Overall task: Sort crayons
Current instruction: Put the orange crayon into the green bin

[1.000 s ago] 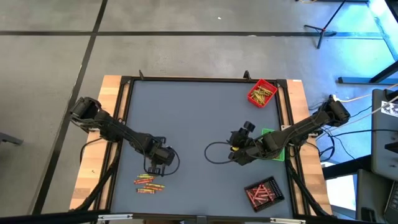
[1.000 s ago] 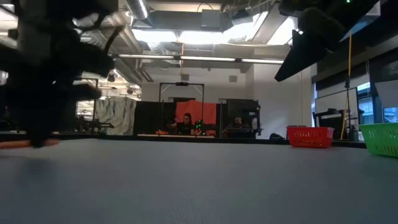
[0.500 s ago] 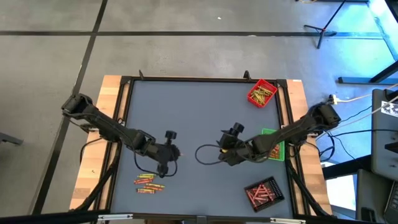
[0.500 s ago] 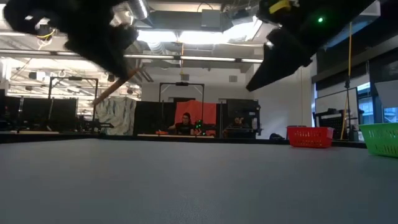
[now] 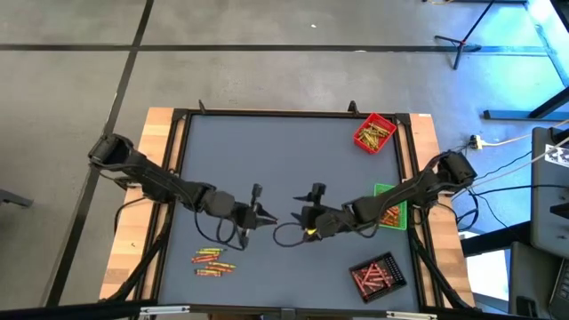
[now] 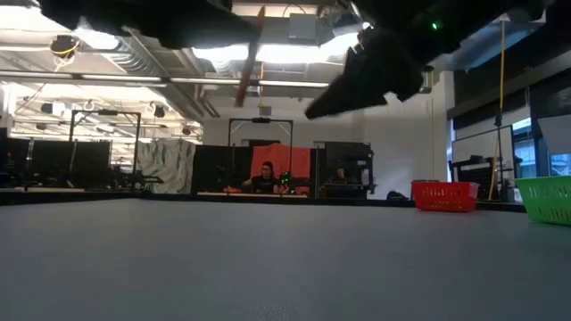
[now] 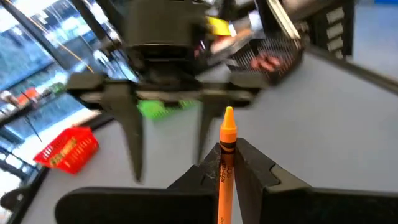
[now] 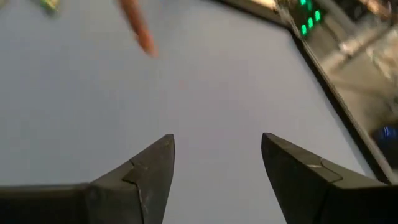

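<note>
Your left tool (image 5: 266, 216) is above the middle of the grey surface (image 5: 284, 160), and it is clamped tight on an orange crayon (image 7: 225, 163). In the left wrist view the crayon stands pinched between the two dark fingers (image 7: 258, 165), its pointed tip sticking out past them toward the other arm. In the low view the same crayon (image 6: 248, 69) hangs high above the surface, tilted, close to your right arm's dark shape.

Your right tool (image 5: 300, 216) faces the left one from just beside it, the two nearly tip to tip over the centre of the surface. Its fingers (image 8: 146, 171) are spread wide and hold nothing; in the right wrist view you see bare grey surface between them, and the crayon tip (image 8: 138, 28) shows blurred farther off.

The rest of the crayons (image 5: 212, 260) lie in a loose cluster on the surface near its front edge, on your left arm's side. More crayons sit in the red tray (image 5: 374, 133) at the far right corner and in the black tray (image 5: 378, 274) at the near right corner. The green tray (image 5: 388, 212) is mostly hidden under your right arm.
</note>
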Robot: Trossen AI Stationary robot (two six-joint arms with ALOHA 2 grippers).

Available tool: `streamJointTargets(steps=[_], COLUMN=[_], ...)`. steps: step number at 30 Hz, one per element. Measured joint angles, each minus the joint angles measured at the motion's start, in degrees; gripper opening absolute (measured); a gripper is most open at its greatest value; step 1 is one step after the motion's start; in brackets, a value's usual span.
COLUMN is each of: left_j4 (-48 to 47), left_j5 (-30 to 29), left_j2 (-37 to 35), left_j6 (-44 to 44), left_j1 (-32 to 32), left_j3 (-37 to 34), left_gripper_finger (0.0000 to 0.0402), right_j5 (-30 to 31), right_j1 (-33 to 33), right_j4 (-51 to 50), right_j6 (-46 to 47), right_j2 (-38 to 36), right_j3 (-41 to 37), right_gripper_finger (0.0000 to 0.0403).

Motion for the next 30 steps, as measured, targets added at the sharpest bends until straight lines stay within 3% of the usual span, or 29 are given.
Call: streamJointTargets(steps=[6, 11, 15, 19, 25, 27, 30], left_j4=[12.50, 16.27, 18.10, 18.20, 17.99, 17.83, 17.57], left_j5=[5.83, 6.70, 7.07, 6.81, 3.88, 3.76, 3.73], left_j2=[0.00, 0.04, 0.04, 0.04, 0.04, 0.04, -0.10], left_j6=[0.07, 0.62, 1.75, 1.77, 1.32, -0.58, -5.22], left_j1=[2.17, 2.45, 2.47, 2.47, 2.47, 2.46, 2.43], left_j3=[-4.12, -4.65, -4.65, -4.61, -4.61, -4.61, -4.61], left_gripper_finger=[0.0015, 0.0015, 0.0015, 0.0015, 0.0018, 0.0027, 0.0055], right_j5=[-8.46, -9.42, -16.86, -17.66, -17.31, -17.31, -17.21], right_j1=[-0.50, -2.01, -3.29, -3.80, -3.76, -3.74, -3.69], right_j4=[16.89, 28.14, 32.37, 33.27, 32.94, 32.62, 31.90], right_j6=[-9.26, -12.70, -13.42, -13.55, -15.93, -16.86, -16.73], right_j2=[2.91, 5.31, 6.09, 6.11, 6.11, 6.10, 6.10], right_j3=[0.04, -0.02, 0.22, 0.22, 0.22, 0.22, 0.22], right_gripper_finger=[0.0237, 0.0237, 0.0233, 0.0181, 0.0027, 0.0016, 0.0036])
